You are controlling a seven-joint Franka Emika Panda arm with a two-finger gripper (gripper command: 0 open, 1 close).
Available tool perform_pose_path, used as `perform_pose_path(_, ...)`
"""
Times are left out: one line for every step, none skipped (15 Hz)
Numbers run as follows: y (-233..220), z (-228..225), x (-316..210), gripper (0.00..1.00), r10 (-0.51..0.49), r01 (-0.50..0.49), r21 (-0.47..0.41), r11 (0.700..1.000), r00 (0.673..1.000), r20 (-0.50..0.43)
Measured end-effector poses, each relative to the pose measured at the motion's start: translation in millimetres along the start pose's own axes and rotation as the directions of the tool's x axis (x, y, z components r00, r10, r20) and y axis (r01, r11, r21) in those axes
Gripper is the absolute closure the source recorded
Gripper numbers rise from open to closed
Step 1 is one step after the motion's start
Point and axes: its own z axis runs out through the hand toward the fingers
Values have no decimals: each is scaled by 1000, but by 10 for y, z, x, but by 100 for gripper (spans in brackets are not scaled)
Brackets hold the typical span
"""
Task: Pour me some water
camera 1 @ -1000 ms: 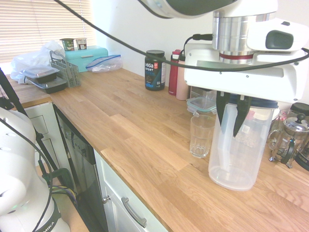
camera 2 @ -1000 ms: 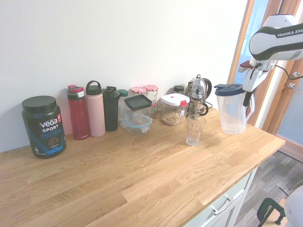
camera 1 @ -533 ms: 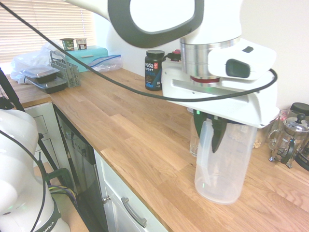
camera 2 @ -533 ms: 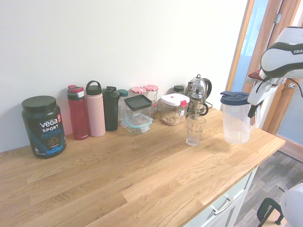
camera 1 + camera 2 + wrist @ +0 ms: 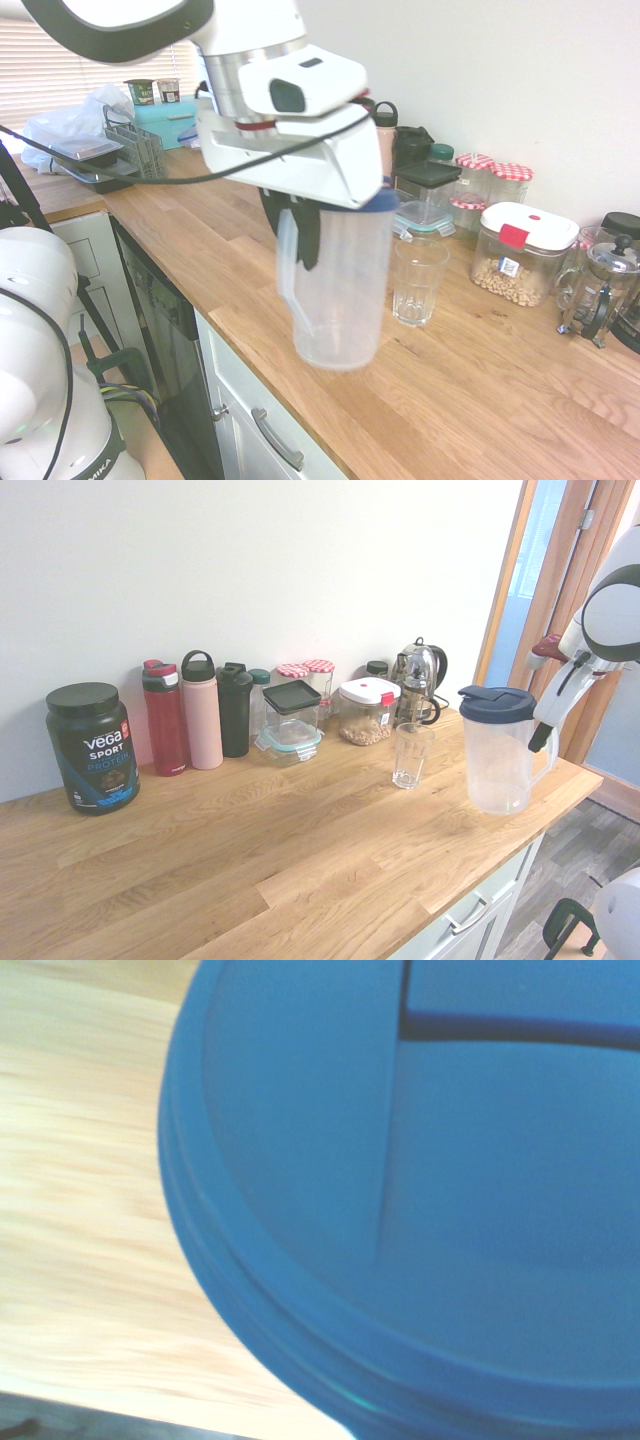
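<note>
A clear plastic pitcher [image 5: 335,285] with a dark blue lid [image 5: 497,702] stands upright, low over the wooden counter near its front edge. My gripper [image 5: 298,232] is shut on the pitcher's handle [image 5: 545,742] from above. The pitcher's walls look see-through, and I cannot tell how much water is inside. An empty drinking glass [image 5: 418,280] stands on the counter just behind the pitcher, apart from it, also seen as the glass [image 5: 411,755] in the second exterior view. The blue lid [image 5: 420,1210] fills most of the wrist view.
Along the wall stand a black Vega tub [image 5: 92,745], several bottles [image 5: 200,710], lidded containers [image 5: 368,710], jars and a French press [image 5: 598,285]. A dish rack and boxes [image 5: 120,150] sit at the counter's far end.
The gripper has carried the pitcher from beside the French press, past the glass, toward the counter's front edge. The glass has not moved.
</note>
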Motion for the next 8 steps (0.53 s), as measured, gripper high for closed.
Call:
perform_pose_path(-231, -44, -117, 100, -24, 24, 17, 1000, 1000, -7)
perform_pose_path(-485, -75, -223, 100, -45, 45, 32, 998, 999, -14)
perform_pose_path(-779, -91, -353, 100, -64, 64, 37, 997, 998, -23)
perform_pose_path(-1064, -98, -482, 100, -82, 84, 36, 996, 996, -38)
perform_pose_path(-1347, -107, -611, 100, -102, 104, 32, 994, 993, -56)
perform_pose_path(-1615, -118, -713, 100, -118, 121, 34, 992, 991, -69)
perform_pose_path(-1881, -123, -761, 100, -126, 129, 39, 991, 989, -77)
perform_pose_path(-2116, -113, -758, 100, -127, 131, 42, 990, 989, -79)
